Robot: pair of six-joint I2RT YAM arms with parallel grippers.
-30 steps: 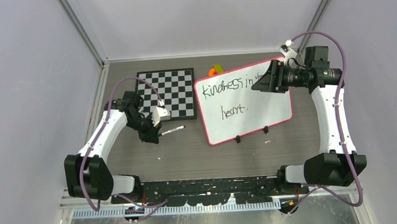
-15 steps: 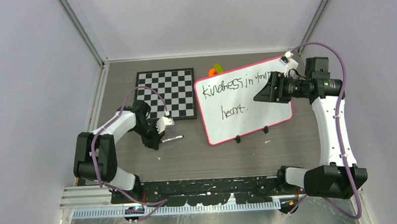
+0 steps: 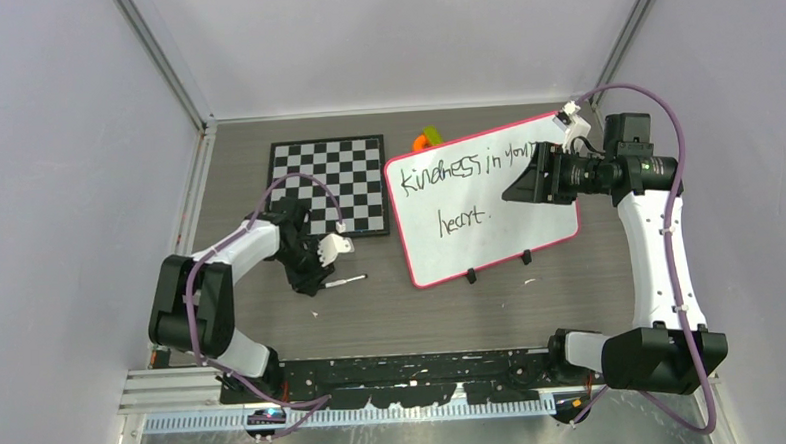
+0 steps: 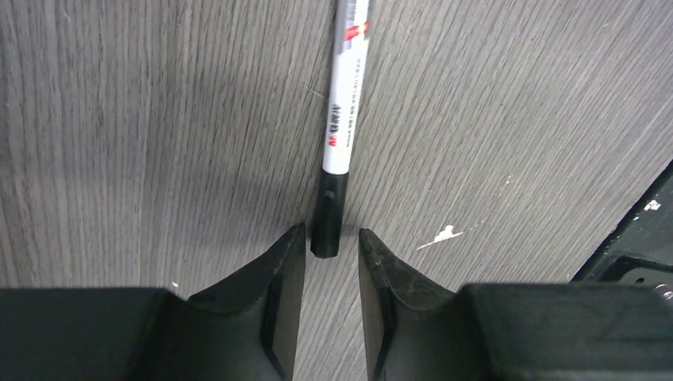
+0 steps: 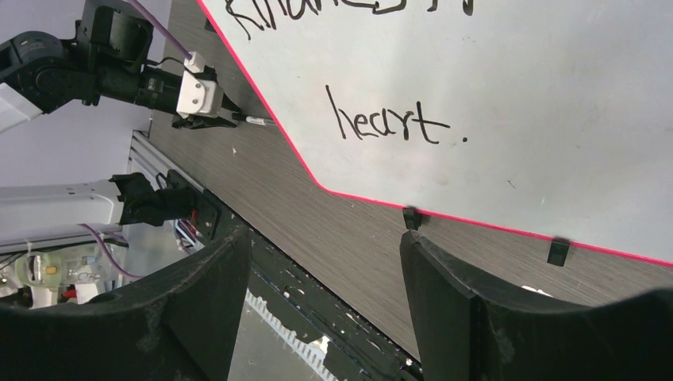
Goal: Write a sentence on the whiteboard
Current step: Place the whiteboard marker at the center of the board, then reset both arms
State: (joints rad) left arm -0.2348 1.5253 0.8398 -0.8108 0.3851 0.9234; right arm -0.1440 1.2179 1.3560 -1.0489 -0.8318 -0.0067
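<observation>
The whiteboard with its pink-red frame lies on the table at centre right. The sentence reads "kindness in your" with "heart." below it; "heart." also shows in the right wrist view. A white marker with a black end lies flat on the table left of the board. My left gripper is low over the table, its jaws slightly apart, and the marker's black end sits loose between the fingertips. My right gripper is wide open and empty above the board's top right part.
A black-and-white checkerboard lies behind the left gripper. A small orange and green object sits beyond the board's far left corner. Two black clips stick out from the board's near edge. Grey walls close in both sides.
My left arm has folded back and its gripper has moved nearer with the marker, which now lies a little closer to me. My right gripper shifted slightly nearer, uncovering most of "your".
</observation>
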